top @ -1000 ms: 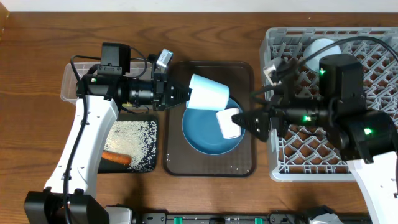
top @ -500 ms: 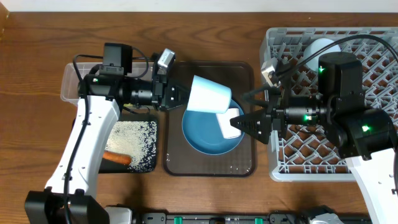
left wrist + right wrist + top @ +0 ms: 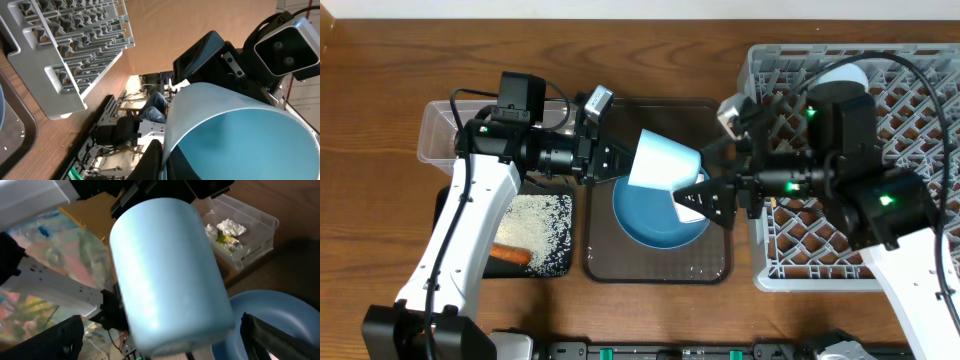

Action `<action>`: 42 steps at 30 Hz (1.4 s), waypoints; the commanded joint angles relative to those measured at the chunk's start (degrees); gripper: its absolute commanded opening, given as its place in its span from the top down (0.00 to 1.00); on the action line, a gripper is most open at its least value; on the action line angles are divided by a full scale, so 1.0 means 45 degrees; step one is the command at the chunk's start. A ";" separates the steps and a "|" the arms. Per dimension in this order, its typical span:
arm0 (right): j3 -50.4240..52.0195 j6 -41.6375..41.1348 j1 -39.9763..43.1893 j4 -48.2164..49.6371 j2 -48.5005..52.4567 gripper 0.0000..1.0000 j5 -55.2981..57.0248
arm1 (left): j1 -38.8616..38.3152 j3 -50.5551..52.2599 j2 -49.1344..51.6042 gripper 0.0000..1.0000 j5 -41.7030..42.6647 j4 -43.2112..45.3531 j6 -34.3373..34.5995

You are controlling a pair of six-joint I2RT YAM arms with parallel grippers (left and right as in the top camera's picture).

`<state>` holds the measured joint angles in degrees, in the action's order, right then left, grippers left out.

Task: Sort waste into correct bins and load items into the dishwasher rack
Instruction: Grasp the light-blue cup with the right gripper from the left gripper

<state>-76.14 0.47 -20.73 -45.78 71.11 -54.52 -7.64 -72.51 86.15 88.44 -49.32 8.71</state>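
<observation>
My left claw [image 3: 613, 160] grips the light-blue cup [image 3: 665, 160] over the blue plate [image 3: 642, 222]; my right claw [image 3: 694, 198], beside it, gapes open

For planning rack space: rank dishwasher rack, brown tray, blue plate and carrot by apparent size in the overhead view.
1. dishwasher rack, partly cropped.
2. brown tray.
3. blue plate, partly covered.
4. carrot.

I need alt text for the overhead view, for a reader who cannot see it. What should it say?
The left gripper holds a light-blue cup tilted above a blue plate on a brown tray. The right gripper, jaws open, faces the cup from the side of the grey rack.
</observation>
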 commanded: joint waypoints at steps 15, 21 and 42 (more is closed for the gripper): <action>-0.0102 -0.0291 -0.0889 0.1185 0.0665 0.50 0.0068 | -0.0408 -0.0005 0.0068 0.94 -0.0510 -0.0398 -0.0374; -0.0102 -0.0287 -0.0884 0.1671 0.0665 0.62 0.0073 | -0.0408 -0.0005 0.0068 0.94 -0.2113 -0.1914 -0.1341; -0.0107 -0.0262 -0.0204 0.1608 0.0665 0.80 0.0151 | -0.0058 -0.0005 0.0068 0.64 -0.5532 -0.2118 -0.1642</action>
<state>-75.24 -1.45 -23.16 -38.11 74.72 -53.52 -8.80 -72.95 86.15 66.37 -59.42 1.43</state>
